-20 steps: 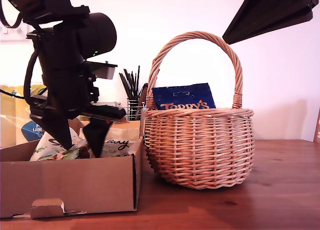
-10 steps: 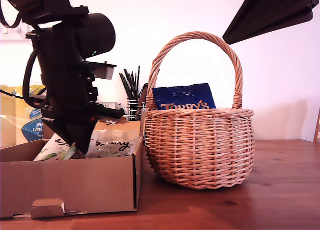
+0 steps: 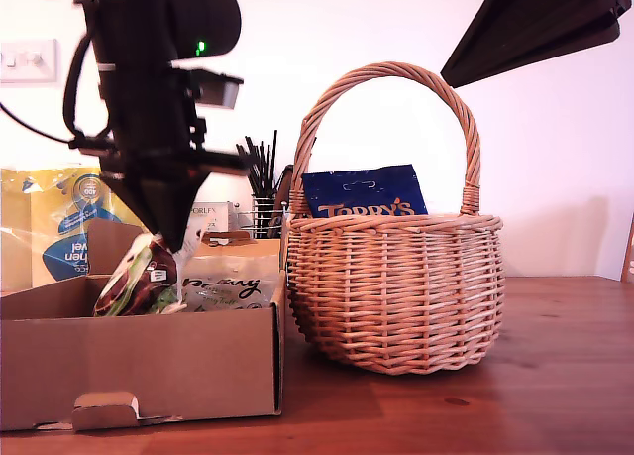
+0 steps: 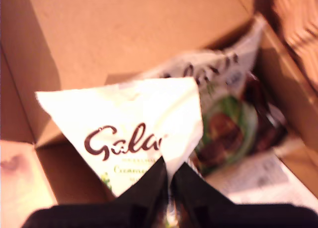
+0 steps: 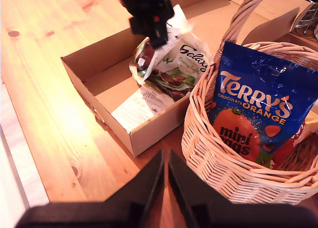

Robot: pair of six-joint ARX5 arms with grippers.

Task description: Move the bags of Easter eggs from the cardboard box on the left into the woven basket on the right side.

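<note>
my first pincer point(image 4: 169, 176) clamped on a galaxy bag point(image 4: 134, 133) above the cardboard box point(image 3: 139, 361) — my second pincer point(image 5: 165, 163) pressed together.

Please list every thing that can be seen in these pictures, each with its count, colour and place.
Galaxy bag: one, cream and green, held up over the cardboard box by my first gripper.
Second Galaxy bag: one, cream, lying in the box.
Terry's bag: one, dark blue, upright in the woven basket.
Cardboard box: one, brown, exterior view's left.
Woven basket: one, tan, beside the box.
Yellow pack: one, yellow with blue label, behind the box.
Wire pot of black sticks: one, behind the box and basket.
Table: one, brown wood.
My first gripper: black, shut on the Galaxy bag.
My second gripper: black, jaws close together, above the table.
</note>
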